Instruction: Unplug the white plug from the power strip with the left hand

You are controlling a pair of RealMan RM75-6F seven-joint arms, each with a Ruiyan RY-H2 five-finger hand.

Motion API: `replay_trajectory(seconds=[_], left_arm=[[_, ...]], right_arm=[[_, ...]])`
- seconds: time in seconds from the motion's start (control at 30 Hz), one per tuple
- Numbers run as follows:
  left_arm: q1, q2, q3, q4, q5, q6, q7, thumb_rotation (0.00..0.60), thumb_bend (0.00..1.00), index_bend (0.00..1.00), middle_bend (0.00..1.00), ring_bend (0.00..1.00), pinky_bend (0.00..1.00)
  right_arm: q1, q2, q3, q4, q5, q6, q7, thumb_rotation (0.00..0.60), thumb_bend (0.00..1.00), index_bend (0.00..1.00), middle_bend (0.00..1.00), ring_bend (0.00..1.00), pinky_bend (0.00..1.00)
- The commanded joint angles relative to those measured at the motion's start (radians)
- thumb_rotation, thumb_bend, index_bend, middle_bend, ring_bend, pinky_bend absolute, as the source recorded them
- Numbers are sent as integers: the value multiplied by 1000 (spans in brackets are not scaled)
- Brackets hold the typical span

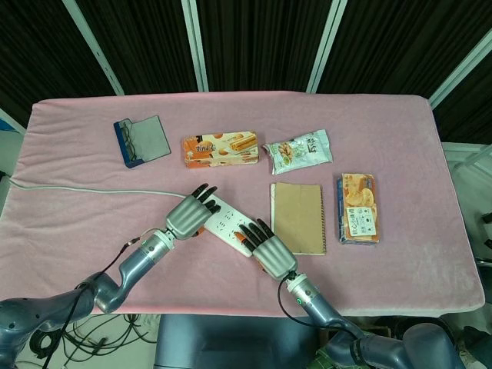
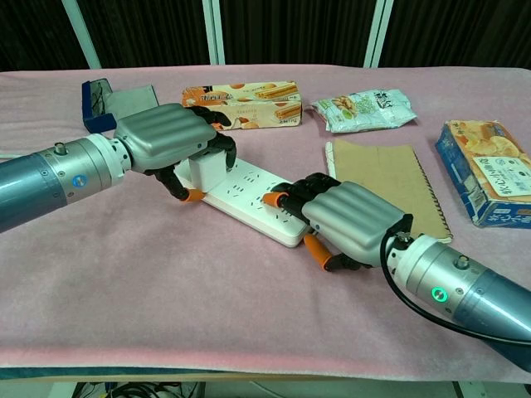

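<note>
1. We see a blue case [image 1: 141, 141] lying open at the far left of the table [image 1: 77, 231], glasses inside.
2. Snack packs carry print we can't read.
3. Our left hand [image 2: 166, 137] curls its fingers around the plug [image 2: 206, 172], which sits in the strip [image 2: 249, 203] at table centre.
4. Our right hand [image 2: 348, 217] holds the strip's near end between curled fingers and thumb.

White plug [image 2: 206, 172] (strip [image 2: 249, 199] white too)
</note>
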Motion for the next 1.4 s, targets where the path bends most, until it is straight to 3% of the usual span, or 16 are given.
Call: replay_trajectory(seconds=[0.03,0.8,1.17,1.4], left_arm=[[0,0,-1,-1,-1,-1,0,600,307,371,396,77,127],[5,16,2,-27,-6,-4,9,600,312,395,425,87,128],[4,22,9,-34,-12,-29,-15,600,559,515,553,156,131],[0,46,-6,-85,-50,-73,-27,600,629,571,602,198,141]], right_arm=[[0,1,0,0,0,-1,0,600,677,65,93,89,47],[-1,1,0,-6,2,-2,-7,600,677,65,93,89,47],[-1,3,-1,-6,2,-3,-11,600,677,65,93,89,47],[-3,6,-4,-10,0,-3,-16,600,673,66,93,89,47]])
